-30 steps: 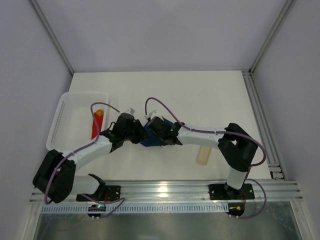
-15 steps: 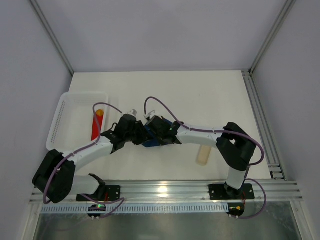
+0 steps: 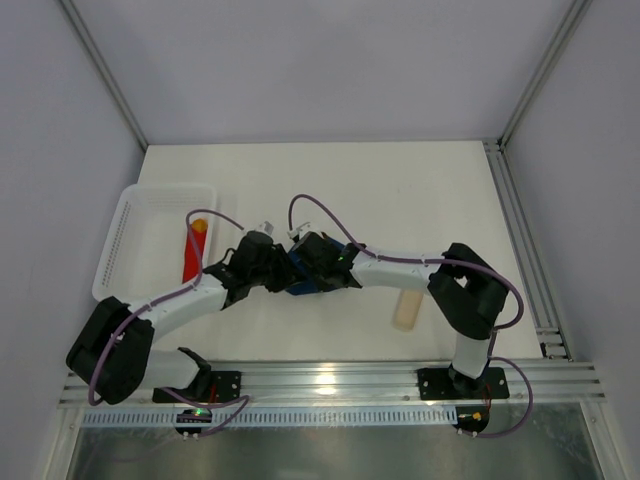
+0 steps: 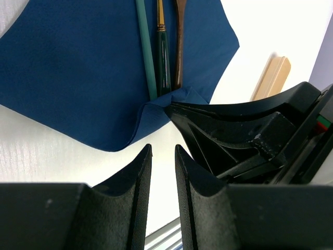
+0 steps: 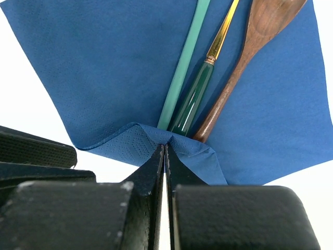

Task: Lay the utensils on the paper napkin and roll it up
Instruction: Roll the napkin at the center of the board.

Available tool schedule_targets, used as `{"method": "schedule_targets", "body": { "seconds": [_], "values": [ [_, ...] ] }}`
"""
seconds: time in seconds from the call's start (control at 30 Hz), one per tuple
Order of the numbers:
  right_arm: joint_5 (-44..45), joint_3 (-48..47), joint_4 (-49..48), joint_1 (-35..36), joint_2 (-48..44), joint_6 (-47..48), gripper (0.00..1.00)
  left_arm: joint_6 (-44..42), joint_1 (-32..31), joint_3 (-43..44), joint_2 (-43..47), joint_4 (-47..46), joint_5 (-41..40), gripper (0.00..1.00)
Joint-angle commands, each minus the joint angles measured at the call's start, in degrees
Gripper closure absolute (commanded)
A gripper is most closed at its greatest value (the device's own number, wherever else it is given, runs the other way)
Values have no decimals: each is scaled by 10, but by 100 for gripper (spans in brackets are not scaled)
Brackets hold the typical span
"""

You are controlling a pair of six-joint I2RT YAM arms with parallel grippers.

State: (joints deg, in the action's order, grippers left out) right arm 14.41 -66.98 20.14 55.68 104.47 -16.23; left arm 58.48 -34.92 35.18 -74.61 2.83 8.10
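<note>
Over the last second the left gripper (image 4: 162, 150) has barely moved, staying close beside the right gripper (image 5: 165, 148) near the middle of the table (image 3: 400, 190). The right gripper's jaws are pressed together on a lifted fold at the edge of the paper napkin (image 5: 93, 67), just at the near ends of the utensils (image 5: 193, 101), which lie side by side on the sheet. The left gripper's jaws stand a narrow slit apart, holding nothing, just beside that edge.

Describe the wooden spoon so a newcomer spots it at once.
On the table lies a navy napkin bearing three utensils side by side. The spoon is outermost, beside the green-handled piece. It alone is brown wood with a broad bowl.
</note>
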Motion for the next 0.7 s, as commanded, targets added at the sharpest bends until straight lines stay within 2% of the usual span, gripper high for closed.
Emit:
{"method": "schedule_targets", "body": {
  "seconds": [0.0,0.67],
  "values": [
    [-1,-15,-21,-4,3,-4,96,9,-3,-5,-5,-33,-5,74],
    [-1,-9,-22,-8,3,-11,96,29,-12,-15,-51,-94,14,76]
  ]
}}
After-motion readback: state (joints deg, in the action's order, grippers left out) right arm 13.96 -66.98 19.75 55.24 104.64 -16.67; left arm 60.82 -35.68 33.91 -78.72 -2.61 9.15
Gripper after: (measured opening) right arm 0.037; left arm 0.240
